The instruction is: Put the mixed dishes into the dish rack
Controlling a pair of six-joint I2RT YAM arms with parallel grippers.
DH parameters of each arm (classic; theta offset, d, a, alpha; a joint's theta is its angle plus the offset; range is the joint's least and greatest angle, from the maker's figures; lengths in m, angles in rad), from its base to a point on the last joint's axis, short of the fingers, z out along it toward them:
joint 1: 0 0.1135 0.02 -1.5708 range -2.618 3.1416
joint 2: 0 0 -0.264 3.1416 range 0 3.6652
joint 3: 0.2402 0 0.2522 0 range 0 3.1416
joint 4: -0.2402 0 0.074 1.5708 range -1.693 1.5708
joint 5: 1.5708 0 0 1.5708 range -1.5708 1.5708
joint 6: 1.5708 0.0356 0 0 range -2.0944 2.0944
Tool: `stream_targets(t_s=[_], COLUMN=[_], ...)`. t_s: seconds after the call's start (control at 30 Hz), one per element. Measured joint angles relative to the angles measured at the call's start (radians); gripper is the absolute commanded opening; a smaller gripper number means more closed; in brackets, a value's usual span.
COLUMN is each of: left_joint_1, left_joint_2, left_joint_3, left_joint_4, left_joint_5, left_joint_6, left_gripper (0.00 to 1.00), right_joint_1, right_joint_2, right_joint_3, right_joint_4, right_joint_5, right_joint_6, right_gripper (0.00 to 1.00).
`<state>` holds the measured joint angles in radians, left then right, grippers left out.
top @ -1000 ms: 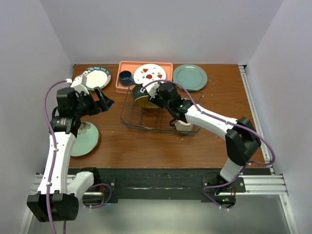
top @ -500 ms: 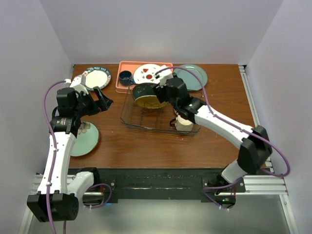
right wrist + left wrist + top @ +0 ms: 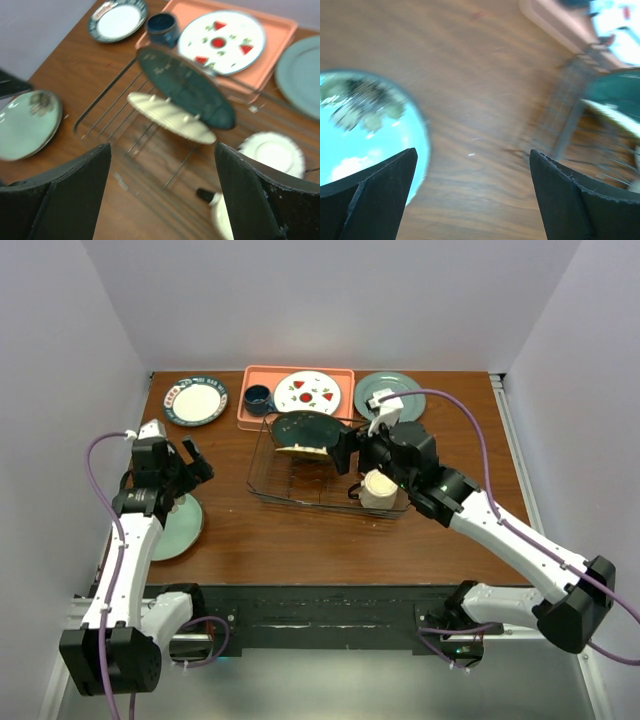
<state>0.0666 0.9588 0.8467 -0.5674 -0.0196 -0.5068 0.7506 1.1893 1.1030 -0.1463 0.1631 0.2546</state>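
Observation:
The dark wire dish rack [image 3: 268,480] holds a dark teal plate [image 3: 310,426] leaning on its tines, with a yellow woven plate [image 3: 300,450] in front of it. Both also show in the right wrist view: teal plate [image 3: 185,87], yellow plate [image 3: 170,117]. A cream mug [image 3: 378,490] sits at the rack's right end, and a ribbed bowl [image 3: 272,152] lies there too. My right gripper [image 3: 350,452] hangs open and empty beside the plates. My left gripper [image 3: 190,468] is open above the pale green plate [image 3: 180,525]. The white dark-rimmed plate [image 3: 196,400] lies far left.
A salmon-pink tray [image 3: 345,375] at the back carries a white fruit-marked plate [image 3: 307,392] and a dark blue cup [image 3: 258,397]. A plain grey-green plate [image 3: 400,390] lies to its right. Grey walls close in the table on three sides.
My right gripper opened, let go of the yellow plate in the rack and drew back to the right. My left gripper moved nearer, toward the pale green plate.

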Motion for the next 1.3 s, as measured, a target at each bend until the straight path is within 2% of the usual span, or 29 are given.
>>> stream_targets(t_s=[0.23, 0.4, 0.47, 0.57, 0.73, 0.8, 0.83, 0.93, 1.17, 1.3], left_joint_1=[0.017, 0.024, 0.024, 0.024, 0.024, 0.024, 0.024, 0.023, 0.002, -0.005], left_joint_2=[0.093, 0.204, 0.260, 0.324, 0.385, 0.410, 0.418, 0.439, 0.451, 0.451], left_joint_3=[-0.093, -0.091, -0.078, -0.063, -0.052, -0.048, -0.048, -0.048, -0.048, -0.051], left_joint_4=[-0.012, -0.018, -0.018, -0.016, -0.011, -0.005, -0.003, 0.001, 0.016, 0.029], left_joint_5=[-0.187, -0.201, -0.200, -0.187, -0.135, -0.111, -0.103, -0.063, -0.021, -0.006], left_joint_6=[-0.025, -0.007, 0.016, 0.050, 0.091, 0.105, 0.108, 0.117, 0.129, 0.125], left_gripper=[1.00, 1.00, 0.95, 0.80, 0.63, 0.57, 0.50, 0.39, 0.21, 0.05], right_joint_1=[0.000, 0.000, 0.000, 0.000, 0.001, 0.001, 0.001, 0.001, 0.002, 0.004], right_joint_2=[-0.063, -0.098, -0.113, -0.143, -0.164, -0.164, -0.164, -0.164, -0.164, -0.162], right_joint_3=[-0.112, -0.172, -0.193, -0.246, -0.359, -0.384, -0.391, -0.392, -0.412, -0.450], right_joint_4=[-0.017, -0.021, -0.014, 0.022, 0.107, 0.117, 0.118, 0.129, 0.179, 0.193], right_joint_5=[-0.114, -0.166, -0.209, -0.278, -0.391, -0.412, -0.422, -0.446, -0.475, -0.487], right_joint_6=[0.130, 0.187, 0.209, 0.248, 0.324, 0.340, 0.348, 0.356, 0.365, 0.375], right_gripper=[0.87, 0.84, 0.82, 0.81, 0.80, 0.80, 0.80, 0.80, 0.79, 0.79])
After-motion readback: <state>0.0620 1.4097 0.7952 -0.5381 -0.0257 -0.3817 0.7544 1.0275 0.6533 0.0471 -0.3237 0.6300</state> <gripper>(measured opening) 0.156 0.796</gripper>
